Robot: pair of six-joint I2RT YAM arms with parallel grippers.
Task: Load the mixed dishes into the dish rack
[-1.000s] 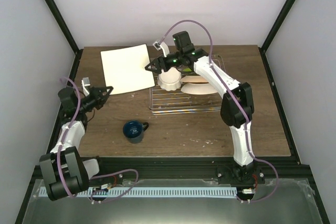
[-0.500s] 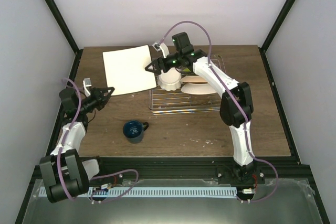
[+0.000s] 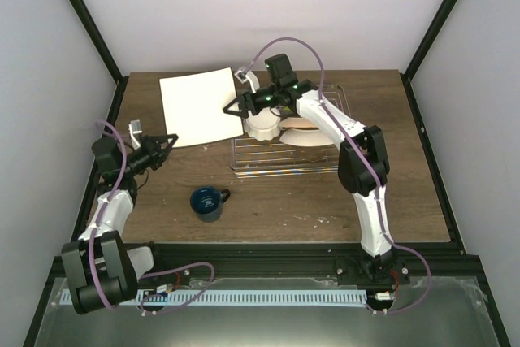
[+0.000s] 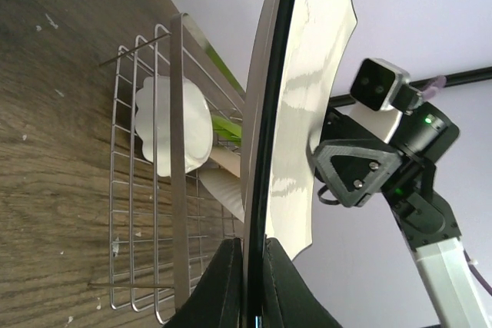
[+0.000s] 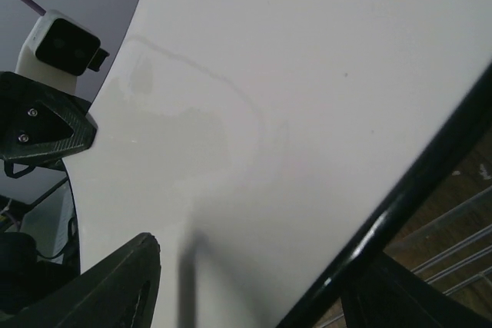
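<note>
The white square plate (image 3: 199, 107) is tilted up off the table, and my left gripper (image 3: 168, 141) is shut on its near-left corner. In the left wrist view the plate (image 4: 300, 90) stands edge-on between the fingers (image 4: 219, 282). My right gripper (image 3: 231, 108) is at the plate's right edge. Its jaws are open and straddle the dark rim, with the plate's white face (image 5: 292, 97) filling that view. The dish rack (image 3: 284, 164) holds the scalloped white bowl (image 3: 262, 126), the beige plate (image 3: 307, 136) and a sliver of lime-green plate (image 4: 227, 124). The dark blue mug (image 3: 208, 202) stands on the table.
The wooden table (image 3: 325, 201) has black frame posts at its back corners and pale walls around it. The rack sits right of centre, directly beside the raised plate. The mug stands between the rack and my left arm.
The plate and my left gripper have barely moved. The right gripper stays at the plate's right edge, and its jaws have narrowed a little.
</note>
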